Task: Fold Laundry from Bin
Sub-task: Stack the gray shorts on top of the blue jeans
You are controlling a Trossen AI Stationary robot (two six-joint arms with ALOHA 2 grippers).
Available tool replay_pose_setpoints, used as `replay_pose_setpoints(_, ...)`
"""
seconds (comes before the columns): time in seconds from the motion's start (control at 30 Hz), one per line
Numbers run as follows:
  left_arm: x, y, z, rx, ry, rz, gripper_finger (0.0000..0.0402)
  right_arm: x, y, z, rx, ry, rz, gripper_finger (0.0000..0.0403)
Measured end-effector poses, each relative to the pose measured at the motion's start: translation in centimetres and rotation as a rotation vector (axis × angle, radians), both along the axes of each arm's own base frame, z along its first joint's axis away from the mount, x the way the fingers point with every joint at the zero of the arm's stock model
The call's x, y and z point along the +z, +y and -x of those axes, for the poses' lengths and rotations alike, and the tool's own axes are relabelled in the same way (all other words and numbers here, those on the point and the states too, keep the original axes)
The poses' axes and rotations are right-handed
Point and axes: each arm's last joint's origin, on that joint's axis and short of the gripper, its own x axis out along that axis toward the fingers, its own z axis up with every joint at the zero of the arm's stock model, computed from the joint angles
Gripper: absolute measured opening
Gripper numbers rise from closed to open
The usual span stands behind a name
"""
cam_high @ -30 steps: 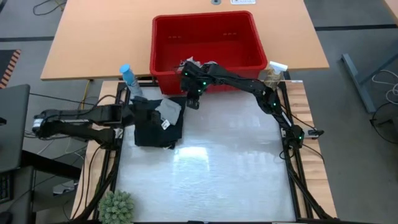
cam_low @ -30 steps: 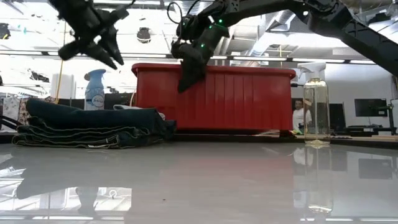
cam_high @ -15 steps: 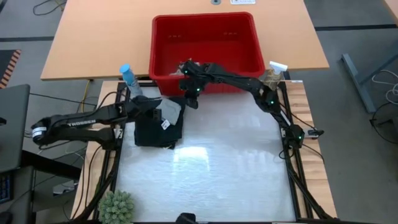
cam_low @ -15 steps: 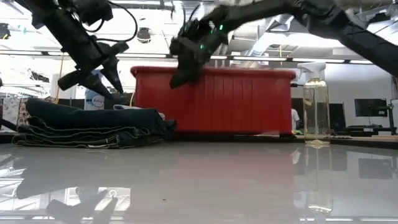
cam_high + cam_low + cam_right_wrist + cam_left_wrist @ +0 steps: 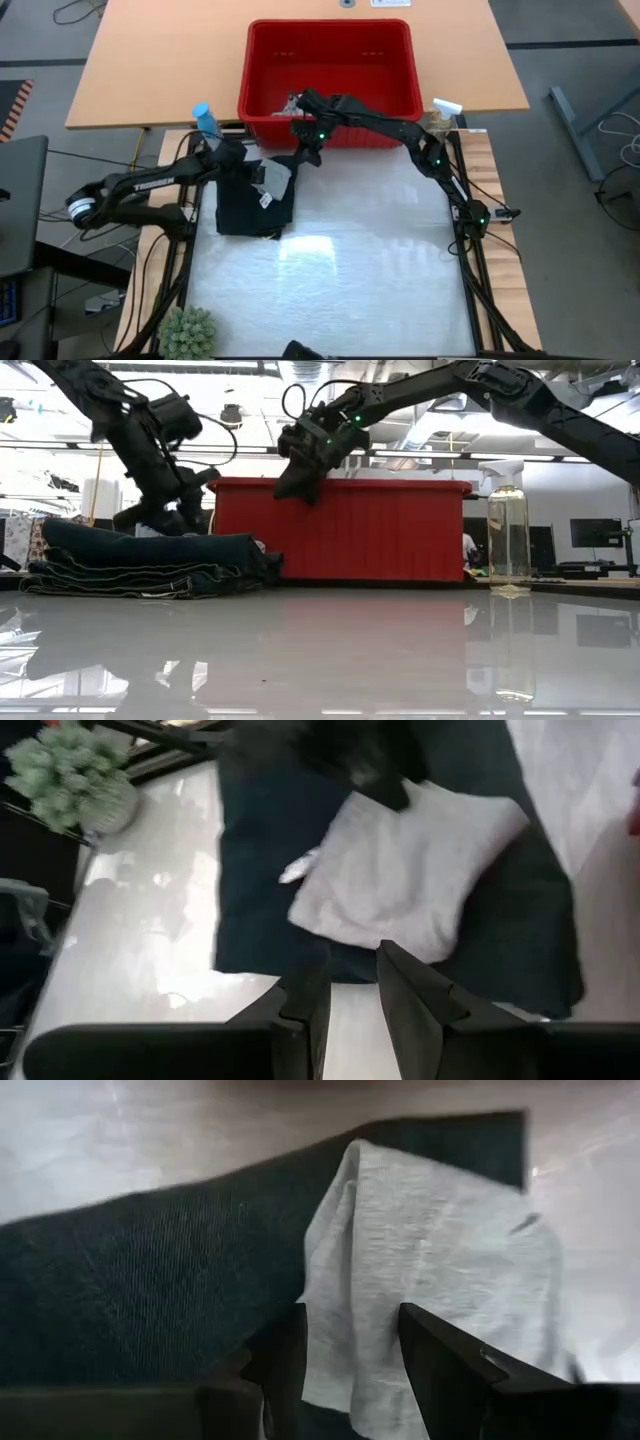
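Open room: the white table top (image 5: 350, 270) lay bare across centre and lower right.
Upper centre: red bin (image 5: 330, 70) walled the far edge.
Left of centre: folded trousers (image 5: 250, 205) with grey cloth (image 5: 272, 180) on top.
Corners: blue bottle (image 5: 206, 120), clear bottle (image 5: 440, 115), plant (image 5: 188, 332).

A blue-capped spray bottle (image 5: 204, 120) stands at the white tabletop's (image 5: 350, 270) far left edge. A clear spray bottle with white trigger head (image 5: 440, 114) stands at the far right edge. A small green potted plant (image 5: 187, 332) occupies the near left corner.
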Motion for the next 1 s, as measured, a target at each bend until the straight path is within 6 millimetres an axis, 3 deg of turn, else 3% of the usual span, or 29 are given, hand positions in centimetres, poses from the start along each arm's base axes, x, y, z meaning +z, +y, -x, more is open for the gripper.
replay_pose_setpoints(0.33, -2.1, 1.1, -1.1, -0.004, 0.026, 0.061, 0.0149, 0.0, 1.6, -0.7, 0.042, -0.001, 0.0, 0.0114)
replay_pose_setpoints(0.5, 0.0, 1.1, -1.9, -0.093, -0.041, 0.043, 0.0149, 0.0, 2.0, -0.9, 0.053, -0.004, 0.003, 0.0114)
replay_pose_setpoints(0.63, 1.4, 1.4, -1.6, -0.041, 0.112, -0.044, 0.0149, 0.0, 1.9, -0.9, 0.052, -0.004, 0.002, 0.0114)
replay_pose_setpoints(1.0, 1.0, 1.8, -1.4, -0.056, 0.152, -0.008, 0.0149, 0.1, 1.9, -1.0, 0.07, -0.03, 0.017, 0.0114)
